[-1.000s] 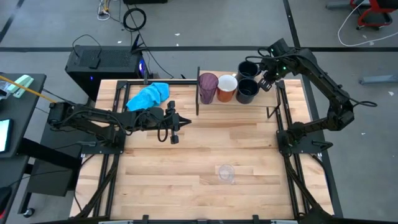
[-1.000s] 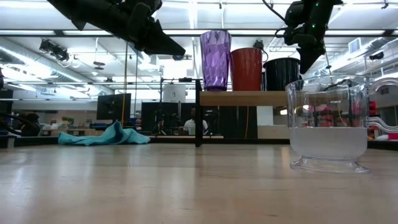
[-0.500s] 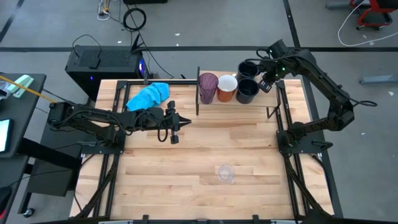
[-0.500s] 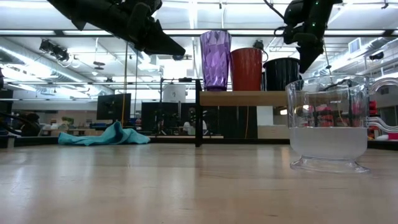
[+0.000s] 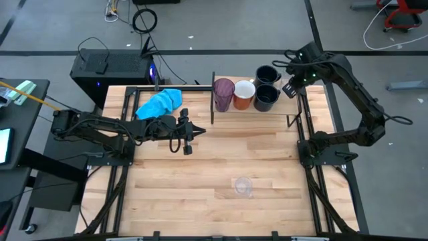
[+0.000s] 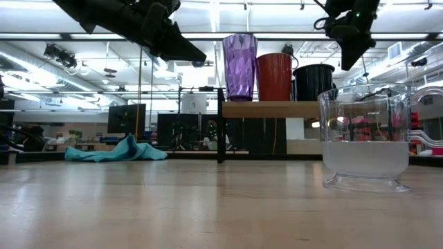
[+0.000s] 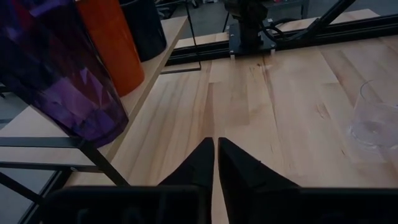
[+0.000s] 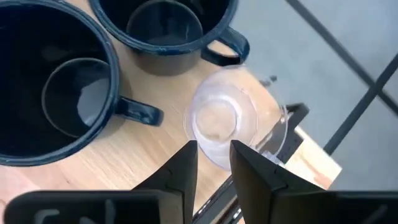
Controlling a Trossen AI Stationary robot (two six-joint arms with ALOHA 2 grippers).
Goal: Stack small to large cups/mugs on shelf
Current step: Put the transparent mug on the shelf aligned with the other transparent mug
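Shelf [image 5: 227, 109]: light wooden board with thin dark uprights, standing at the far side of the plank table [image 5: 221, 167], directly below the right gripper [image 8: 213, 163]. Purple tumbler [image 5: 223, 94]: tall, translucent, faceted; at the end of the shelf row farthest from the right gripper; likely light and slick-walled, best taken low around the body. Orange mug [image 5: 243, 94]: white inside, next in the row, touching or nearly touching the tumbler; rigid, probably the heaviest piece with the black pair. Black mugs, two: one [image 5: 266, 98] beside the orange mug, the other [image 5: 267, 74] behind it, both just beside the right gripper with handles turned toward it (handles or rims are the sensible purchase). Clear cup on shelf [image 8: 227, 124]: small, thin plastic, sitting at the shelf's end corner right under the right gripper, whose fingers stand a little apart above its rim and hold nothing; judged very light, slippery, easily crushed or tipped, so a gentle pinch across one wall seems wisest. Second clear cup [image 5: 243, 185]: alone on the table near the front, well apart from both grippers. Left gripper [image 7: 215, 163]: hovering over the table beside the shelf's upright near the tumbler, fingers together, empty. Blue cloth [image 5: 160, 103]: crumpled behind the left gripper.
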